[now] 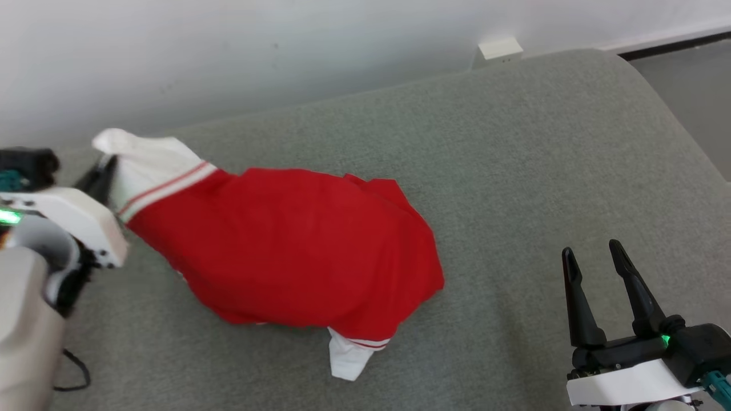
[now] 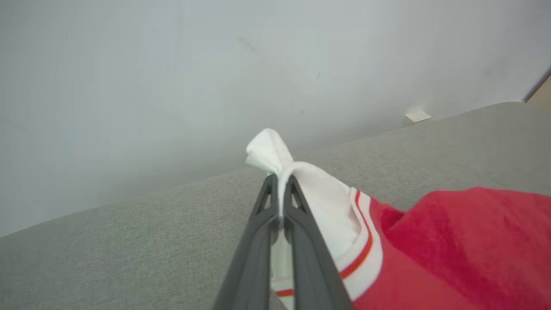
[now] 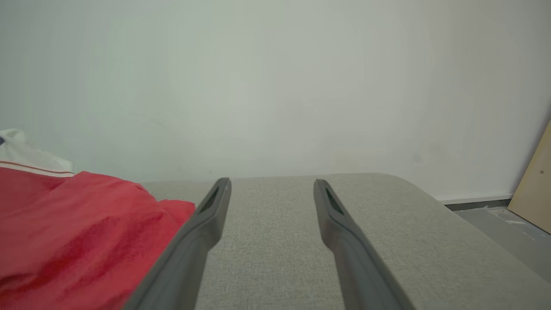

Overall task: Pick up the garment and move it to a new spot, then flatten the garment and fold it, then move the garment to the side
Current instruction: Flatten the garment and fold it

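The left gripper point(image 2: 280, 178) has its two long dark fingers pressed tight together, with a bit of white cloth pinched between them. That bit is the white striped end point(image 2: 327, 202) of the soft red cloth garment point(image 2: 452, 241). In the left wrist view the pinch sits in the middle of the frame, and a small white tuft pokes out above the fingertips. I think it grabs the end because an edge is easy to pinch, and the rest should follow when it pulls.

In the head view the left gripper point(image 1: 105, 171) is at the left edge of the frame. The garment point(image 1: 297, 245) spreads from there toward the middle, all bunched up, on the flat grey fabric cushion point(image 1: 542, 142). A second white end point(image 1: 349, 357) sticks out at the bottom middle, from under the red part.

The right gripper point(image 1: 594, 251) is at the lower right, fingers wide apart, holding nothing. It is well apart from the garment. In the right wrist view it point(image 3: 271, 185) points over bare cushion, with the garment point(image 3: 64, 224) at the lower left. It looks like it is waiting out of the way.

A plain white wall point(image 1: 228, 57) fills the top of the frame.

This looks like the start of the pick-up. Nothing is flat or folded yet.
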### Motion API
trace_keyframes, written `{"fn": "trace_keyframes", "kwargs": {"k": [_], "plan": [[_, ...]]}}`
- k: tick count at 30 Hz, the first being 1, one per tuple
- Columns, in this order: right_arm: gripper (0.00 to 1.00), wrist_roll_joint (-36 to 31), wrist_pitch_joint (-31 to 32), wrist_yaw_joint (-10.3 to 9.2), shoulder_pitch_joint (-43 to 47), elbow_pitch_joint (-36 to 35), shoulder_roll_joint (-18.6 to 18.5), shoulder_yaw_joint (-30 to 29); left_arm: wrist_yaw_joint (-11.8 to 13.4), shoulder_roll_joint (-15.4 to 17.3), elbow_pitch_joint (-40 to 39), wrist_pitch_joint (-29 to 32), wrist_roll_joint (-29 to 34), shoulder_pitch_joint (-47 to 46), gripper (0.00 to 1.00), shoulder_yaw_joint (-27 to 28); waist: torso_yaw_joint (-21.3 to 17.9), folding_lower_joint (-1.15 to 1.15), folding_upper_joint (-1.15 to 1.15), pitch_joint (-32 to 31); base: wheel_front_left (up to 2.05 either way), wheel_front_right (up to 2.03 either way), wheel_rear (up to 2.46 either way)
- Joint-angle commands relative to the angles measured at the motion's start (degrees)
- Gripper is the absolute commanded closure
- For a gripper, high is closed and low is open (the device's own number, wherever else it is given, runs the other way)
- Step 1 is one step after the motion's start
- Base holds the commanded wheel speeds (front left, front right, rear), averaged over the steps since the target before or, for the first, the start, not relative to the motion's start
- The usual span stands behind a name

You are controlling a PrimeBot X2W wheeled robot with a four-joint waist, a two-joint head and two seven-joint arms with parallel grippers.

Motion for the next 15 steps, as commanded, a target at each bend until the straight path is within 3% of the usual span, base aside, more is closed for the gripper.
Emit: {"fn": "trace_keyframes", "kwargs": {"k": [1, 6, 10, 11, 12, 13, 15], "plan": [[0.00, 0.43, 0.04, -0.10, -0.97, -0.38, -0.21, 0.08, 0.16, 1.81, 1.65, 0.16, -0.07, -1.54, 1.00, 0.66, -1.97, 0.00, 0.00, 1.88, 0.00, 0.00, 0.00], [0.00, 0.96, 0.04, -0.11, -1.91, -0.32, -0.20, 0.74, 0.18, 5.52, 7.61, -0.45, -0.69, -5.67, 1.00, 2.21, -4.16, 0.00, 0.00, 3.71, 0.00, 0.00, 0.00], [0.00, 1.11, 0.05, -0.10, -2.36, -0.31, -0.22, 1.20, 0.15, 6.39, 12.68, -0.74, -1.31, -7.23, 1.00, 2.08, -5.22, 0.00, 0.00, 4.34, 0.00, 0.00, 0.00], [0.00, 1.13, 0.05, -0.10, -2.44, -0.31, -0.21, 1.22, 0.14, 6.37, 13.54, -1.01, -1.91, -7.52, 0.50, 1.86, -5.33, 0.00, 0.00, 4.41, 0.00, 0.00, 0.00], [0.00, 1.13, 0.05, -0.10, -2.44, -0.31, -0.21, 1.22, 0.14, 6.37, 13.54, -1.01, -1.91, -7.52, 0.50, 1.86, -5.33, 0.00, 0.00, 4.41, 0.00, 0.00, 0.00], [0.00, 1.18, 0.05, -0.11, -2.52, -0.30, -0.20, 1.24, 0.14, 6.33, 14.07, -1.31, -2.34, -7.78, 0.02, 1.52, -5.38, 0.00, 0.00, 4.47, 0.00, 0.00, 0.00], [0.00, 1.01, 0.05, -0.10, -2.25, -0.11, -0.21, 0.70, 0.14, 5.26, 14.70, -2.61, -3.59, -7.70, 0.00, 0.01, -4.80, 0.00, 0.00, 4.06, 0.00, 0.00, 0.00]]}}
